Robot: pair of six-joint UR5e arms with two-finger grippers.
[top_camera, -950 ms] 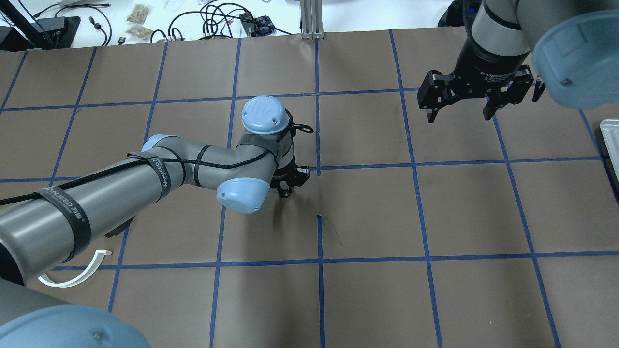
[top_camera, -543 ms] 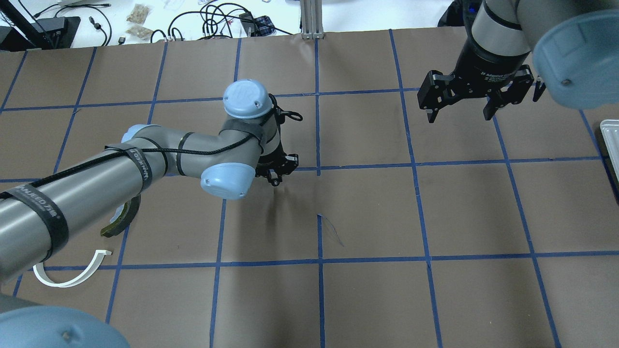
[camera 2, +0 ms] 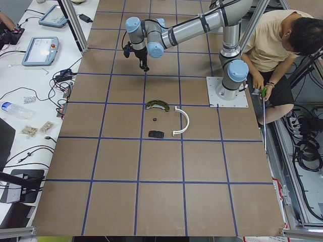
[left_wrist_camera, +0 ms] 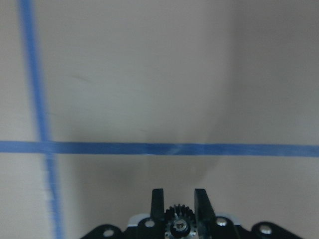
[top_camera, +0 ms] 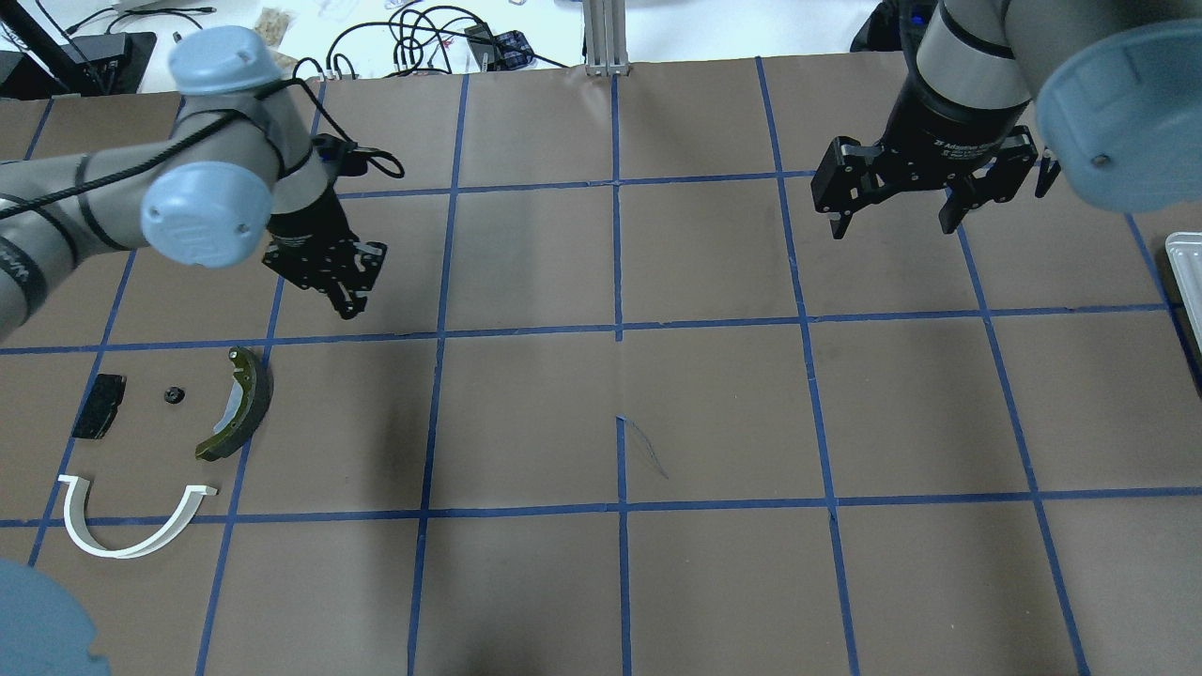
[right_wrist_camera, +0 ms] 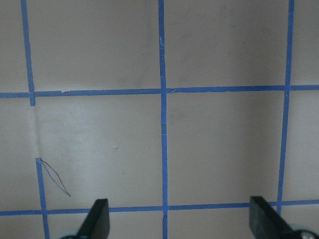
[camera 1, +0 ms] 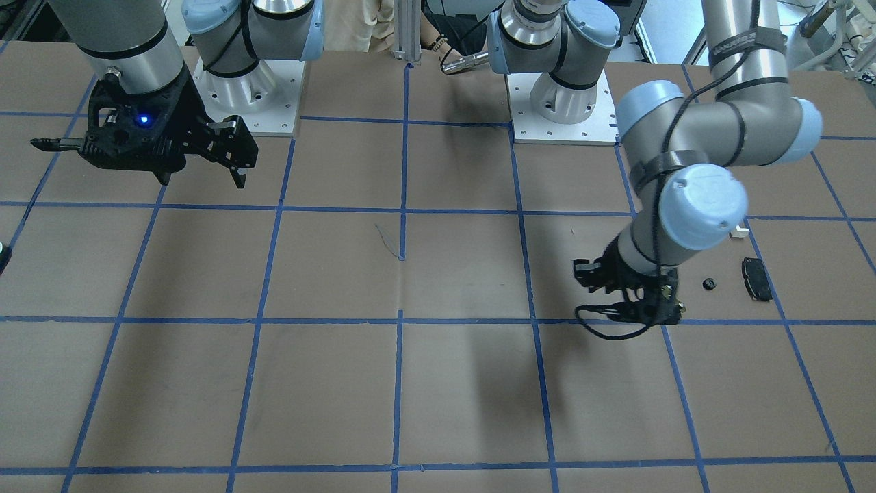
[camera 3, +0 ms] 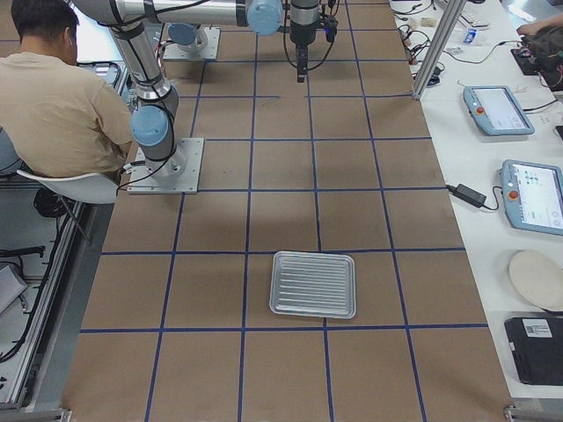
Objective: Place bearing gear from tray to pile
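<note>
Left gripper (top_camera: 349, 302) hangs just past the shoe (top_camera: 237, 404), clamped tight on the gear (left_wrist_camera: 179, 215). Right gripper (top_camera: 892, 225) hovers far off to the shoe's right, jaws wide apart, tray (top_camera: 1185, 277) farther right.

I see my table (top_camera: 714, 413) as brown paper crossed by a blue tape grid. The left arm (top_camera: 225, 141) and right arm (top_camera: 967, 66) are grey with pale blue caps. The left gripper (top_camera: 352, 305) and right gripper (top_camera: 892, 228) are black. The gear (left_wrist_camera: 178, 219) is dark and toothed, with a silvery hub. At eight o'clock overhead lie a white arch (top_camera: 122, 553), an olive-dark shoe (top_camera: 249, 404) with a yellowish rim, a black pad (top_camera: 99, 407) and a black round part (top_camera: 172, 395). The tray (camera 3: 313, 284) is silver, ribbed.
</note>
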